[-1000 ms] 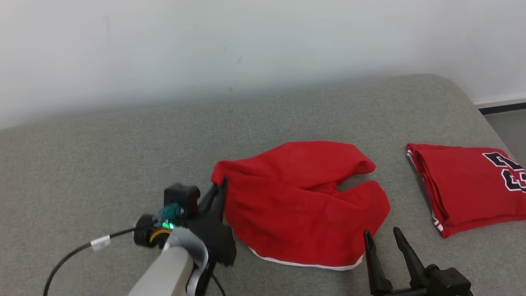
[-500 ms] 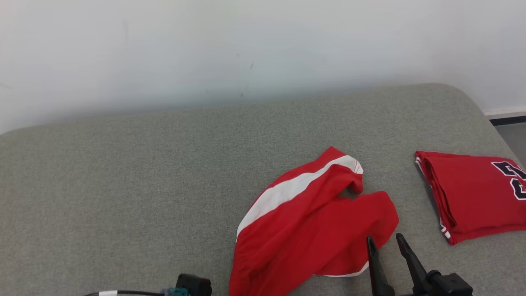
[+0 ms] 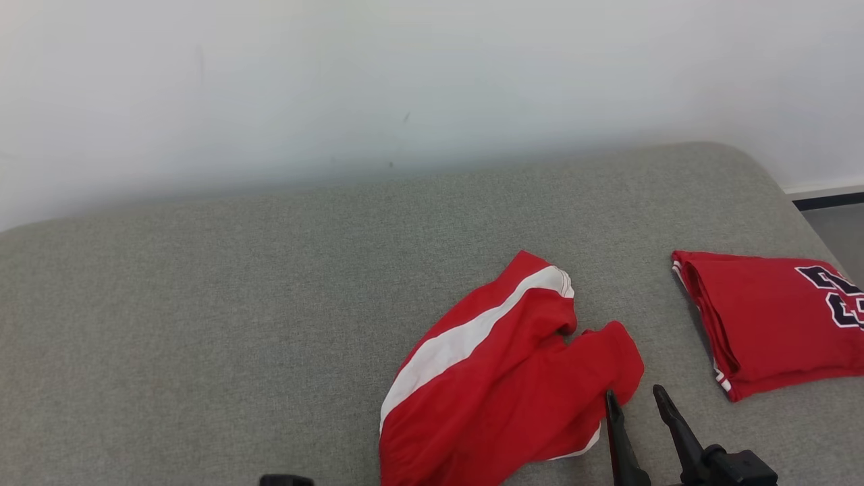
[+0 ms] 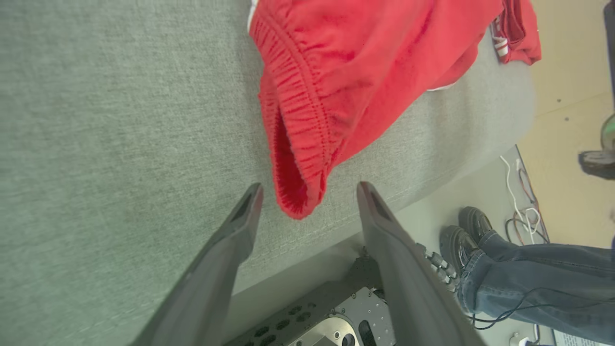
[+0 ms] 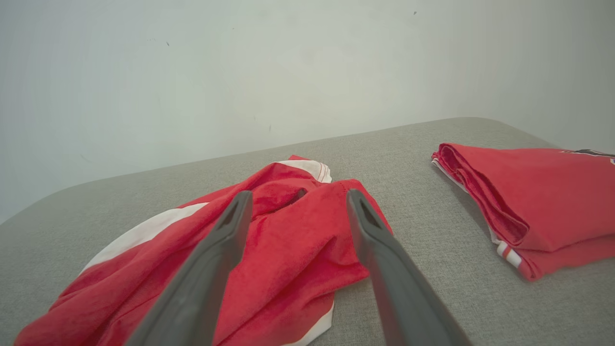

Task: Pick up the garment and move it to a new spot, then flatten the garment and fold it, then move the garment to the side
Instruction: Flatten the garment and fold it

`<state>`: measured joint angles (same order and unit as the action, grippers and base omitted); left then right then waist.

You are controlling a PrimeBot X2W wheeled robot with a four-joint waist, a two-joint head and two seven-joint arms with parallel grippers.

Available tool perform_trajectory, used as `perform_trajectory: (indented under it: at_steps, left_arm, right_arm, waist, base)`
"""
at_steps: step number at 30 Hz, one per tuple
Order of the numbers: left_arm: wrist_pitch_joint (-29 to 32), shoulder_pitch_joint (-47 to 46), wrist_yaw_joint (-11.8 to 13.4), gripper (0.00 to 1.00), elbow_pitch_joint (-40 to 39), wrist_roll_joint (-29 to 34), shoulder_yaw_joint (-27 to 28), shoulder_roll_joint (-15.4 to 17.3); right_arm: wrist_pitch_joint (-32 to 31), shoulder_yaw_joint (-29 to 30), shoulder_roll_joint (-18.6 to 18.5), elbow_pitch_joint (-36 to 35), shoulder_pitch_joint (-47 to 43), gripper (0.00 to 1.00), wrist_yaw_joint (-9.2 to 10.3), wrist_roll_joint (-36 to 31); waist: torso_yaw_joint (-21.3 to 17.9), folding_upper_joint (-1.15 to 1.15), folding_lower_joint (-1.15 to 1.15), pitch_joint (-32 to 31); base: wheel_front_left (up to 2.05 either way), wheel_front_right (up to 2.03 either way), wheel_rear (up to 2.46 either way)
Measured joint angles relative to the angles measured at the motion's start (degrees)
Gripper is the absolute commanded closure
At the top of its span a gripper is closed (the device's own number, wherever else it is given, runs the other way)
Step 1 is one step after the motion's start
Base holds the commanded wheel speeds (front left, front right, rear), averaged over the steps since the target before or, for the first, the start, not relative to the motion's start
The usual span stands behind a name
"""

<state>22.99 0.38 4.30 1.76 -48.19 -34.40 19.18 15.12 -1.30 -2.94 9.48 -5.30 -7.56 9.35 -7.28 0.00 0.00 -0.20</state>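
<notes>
1. The shorts [image 3: 499, 378] lay crumpled on the grey cushion [image 3: 236, 304], white side stripe up, with one end close to the front edge. I judged this to be the new spot, chosen so both arms could reach it.
2. The left gripper [image 4: 308, 190] was released. Its fingers stood wide apart with the end of the elastic waistband [image 4: 298, 125] between them, and neither finger appeared to touch it.
3. The right gripper [image 3: 633, 393] was also open and empty. It sat low over the cushion with its fingers pointing at the near leg of the shorts, one finger just over the hem. It was probably placed there to take that hem for flattening.
4. The shorts were bunched with the legs overlapping. Flattening was not yet done, and folding and moving aside remained.
5. A folded jersey [image 3: 776, 317] lay well apart to the right, likely marking the side for finished garments.
6. A person's shoes [image 4: 461, 235] stood on the floor near the robot's base, clear of the cushion.
</notes>
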Motion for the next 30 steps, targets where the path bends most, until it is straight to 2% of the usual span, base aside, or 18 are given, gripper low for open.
perform_trajectory:
  at_steps: [4, 7, 11, 21, 25, 26, 27, 28, 30]
  left_arm:
    - [-0.6, 0.3, 2.8, 0.0, -5.0, -3.8, 6.0, 1.2]
    - [-1.4, -1.5, 4.8, 0.0, -4.9, -3.2, 8.7, 2.3]
    - [-1.1, -5.3, 4.7, 0.0, -1.7, -3.3, 8.4, 0.9]
    - [-0.8, -17.2, 3.2, 0.0, 16.3, 0.3, 3.7, -5.4]
    - [-1.5, -20.4, 1.0, 0.0, 21.9, 0.4, 2.7, -7.6]
    - [-1.5, -21.0, 0.6, 0.11, 22.8, 0.5, 2.4, -7.8]
    - [-1.5, -21.4, 0.3, 0.79, 23.8, 0.7, 2.1, -7.9]
    - [-1.5, -21.8, 0.1, 1.0, 24.7, 1.0, 1.8, -7.9]
    - [-2.3, -22.6, -0.3, 1.0, 25.9, 2.1, 1.2, -8.0]
  right_arm:
    - [0.0, 0.2, 0.0, -0.1, -0.1, 0.0, 0.0, -0.1]
    - [0.0, 0.4, 0.0, -0.3, -0.2, 0.0, 0.0, 0.0]
    - [0.0, 0.2, 0.0, -0.3, -0.2, 0.0, 0.0, 0.2]
    - [0.0, -1.0, 0.0, -0.2, 1.7, 0.0, 0.0, 0.2]
    - [0.0, -0.8, 0.0, -0.2, 1.7, 0.0, 0.0, 0.2]
    - [0.0, -0.8, 0.0, -0.2, 1.8, 0.0, 0.0, 0.2]
    - [0.0, -0.8, 0.0, -0.2, 1.9, 0.0, 0.0, 0.2]
    - [0.0, -0.8, 0.0, -0.3, 2.0, 0.0, 0.0, 0.2]
    - [0.0, -0.8, 0.0, -0.3, 2.1, 0.0, 0.0, 0.3]
  waist:
    - [0.0, 0.0, 0.0, 0.0]
    - [0.3, 0.0, 0.0, 0.2]
    - [0.5, 0.0, 0.0, 0.6]
    - [-1.7, 0.0, 0.01, 1.9]
    - [-3.1, 0.0, 0.01, 2.8]
    - [-3.4, 0.0, 0.01, 3.0]
    - [-3.6, 0.0, 0.01, 3.2]
    - [-3.8, 0.0, 0.01, 3.3]
    - [-4.2, 0.0, 0.01, 3.6]
  base:
    - [0.0, 0.0, 0.0]
    - [0.0, 0.0, 0.0]
    - [0.0, 0.0, 0.0]
    - [0.0, 0.0, 0.0]
    - [0.0, 0.0, 0.0]
    - [0.0, 0.0, 0.0]
    - [0.0, 0.0, 0.0]
    - [0.0, 0.0, 0.0]
    - [0.0, 0.0, 0.0]
